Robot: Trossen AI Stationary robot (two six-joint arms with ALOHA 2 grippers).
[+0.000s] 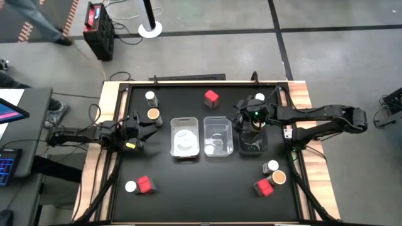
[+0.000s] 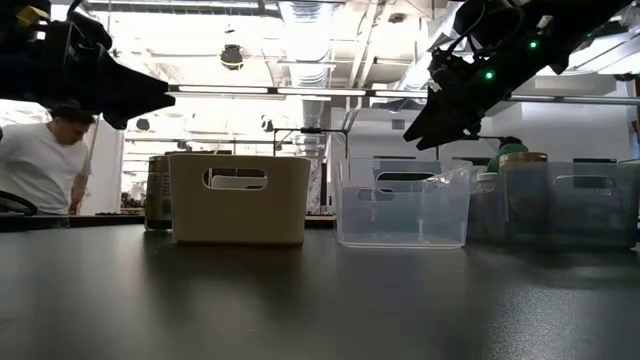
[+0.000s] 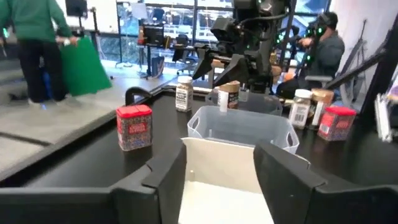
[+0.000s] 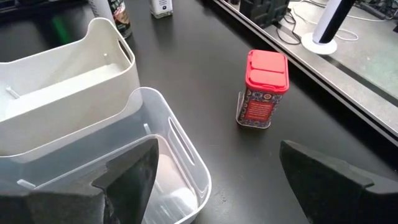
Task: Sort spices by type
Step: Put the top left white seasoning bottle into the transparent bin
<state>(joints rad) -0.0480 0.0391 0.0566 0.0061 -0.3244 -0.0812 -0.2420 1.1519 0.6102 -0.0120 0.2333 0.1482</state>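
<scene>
Just left of the white tray (image 1: 184, 137), the left gripper (image 1: 148, 129) hangs with jaws parted, nothing between them; a brown-lidded jar (image 1: 152, 114) and white-lidded jar (image 1: 150, 96) stand just beside it. Right gripper (image 1: 241, 119) hovers by the clear tray (image 1: 218, 136), jaws wide and empty; nearest spice is the red box (image 4: 263, 89), standing clear on the worktop (image 1: 201, 188). Other spices sit in small groups at the corners. Tray contents hard to make out; a person (image 2: 40, 160) shows beyond the worktop
</scene>
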